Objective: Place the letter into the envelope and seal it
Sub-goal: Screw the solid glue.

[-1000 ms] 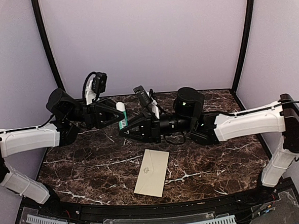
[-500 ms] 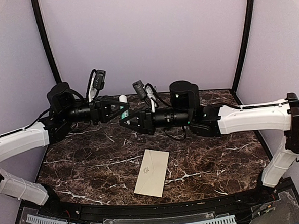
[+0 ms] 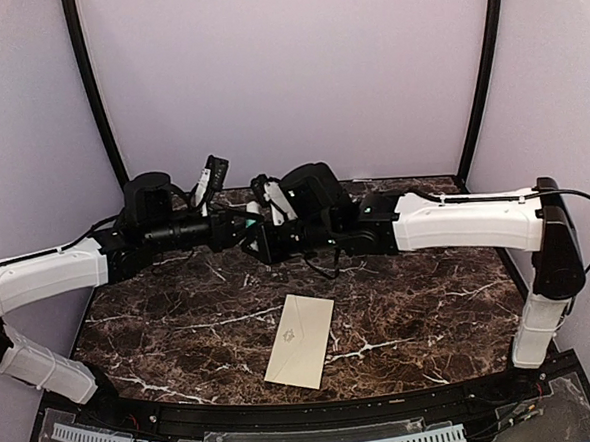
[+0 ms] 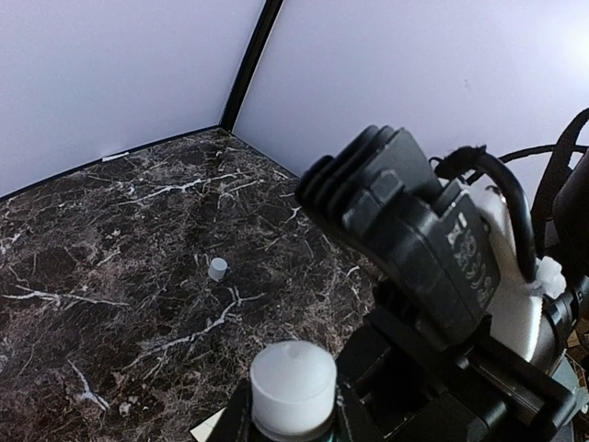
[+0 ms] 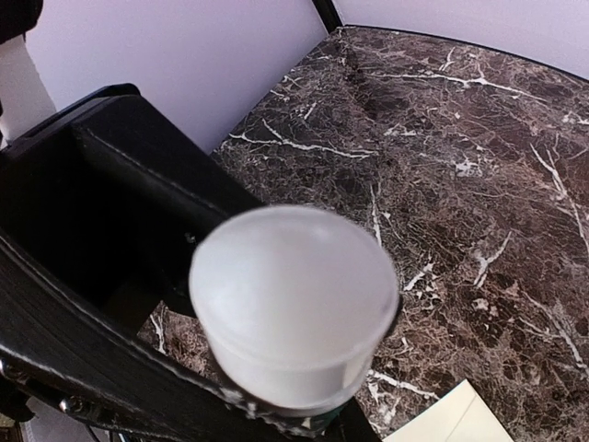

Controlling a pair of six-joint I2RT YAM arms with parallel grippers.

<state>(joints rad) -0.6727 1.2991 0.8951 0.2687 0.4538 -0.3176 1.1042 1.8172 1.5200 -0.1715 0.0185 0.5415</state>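
The envelope point(image 3: 300, 341) lies closed on the marble table, cream with a faint emblem, near the front centre. A corner of it shows in the left wrist view point(image 4: 207, 425) and in the right wrist view point(image 5: 451, 419). The letter is out of view. Both grippers meet in the air over the back of the table, well behind the envelope. My left gripper point(image 3: 241, 227) point(image 4: 293, 410) is shut on a white glue stick point(image 4: 293, 382) with a green label. My right gripper point(image 3: 264, 233) point(image 5: 308, 419) is shut on the same stick, whose white end point(image 5: 294, 304) fills its view.
A small white cap point(image 4: 217, 268) lies loose on the dark marble table point(image 3: 420, 303). Pale walls and black corner posts point(image 3: 93, 93) close in the back and sides. The black rail point(image 3: 287, 414) runs along the near edge.
Both arms have come down and swung toward the back wall, keeping the glue stick between them. The right wrist has slid left. The envelope has not moved.
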